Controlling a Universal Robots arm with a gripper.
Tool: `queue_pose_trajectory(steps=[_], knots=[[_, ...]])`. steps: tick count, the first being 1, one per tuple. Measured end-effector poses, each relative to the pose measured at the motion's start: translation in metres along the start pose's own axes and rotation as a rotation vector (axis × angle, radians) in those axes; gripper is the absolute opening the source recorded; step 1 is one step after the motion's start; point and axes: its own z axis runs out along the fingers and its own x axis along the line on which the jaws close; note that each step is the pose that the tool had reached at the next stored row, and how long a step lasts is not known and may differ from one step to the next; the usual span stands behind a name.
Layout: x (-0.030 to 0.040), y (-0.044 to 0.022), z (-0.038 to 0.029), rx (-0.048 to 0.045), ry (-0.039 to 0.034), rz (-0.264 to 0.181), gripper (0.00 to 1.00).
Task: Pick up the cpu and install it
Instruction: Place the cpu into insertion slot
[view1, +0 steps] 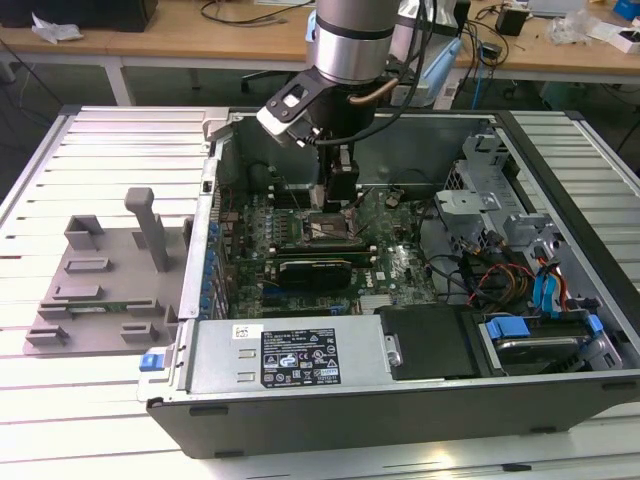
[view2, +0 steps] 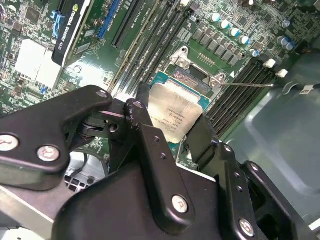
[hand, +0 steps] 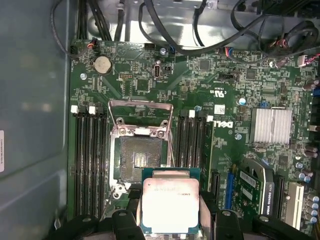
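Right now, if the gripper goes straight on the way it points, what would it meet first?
The gripper, shut on the square silvery-topped cpu, points down at the green motherboard. The cpu would probably touch the open black socket or its edge first; depth is unclear.

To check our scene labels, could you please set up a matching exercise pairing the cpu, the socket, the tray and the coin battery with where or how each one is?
Things:
1. cpu
2. socket
3. tray
4. battery

Places or states:
A. open and empty
B. on the table, outside the case
C. gripped by the end effector
D. round, seated on the board

Pairs: 1-C; 2-A; 3-B; 4-D
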Motion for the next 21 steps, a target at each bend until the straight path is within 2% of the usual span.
queue_pose_trajectory(steps=[10,21], knots=[[0.0009,0.0015,0.0040,0.0002,0.0000,0.004,0.55],[0.0068,0.0049,0.0116,0.0003,0.0000,0.004,0.55]])
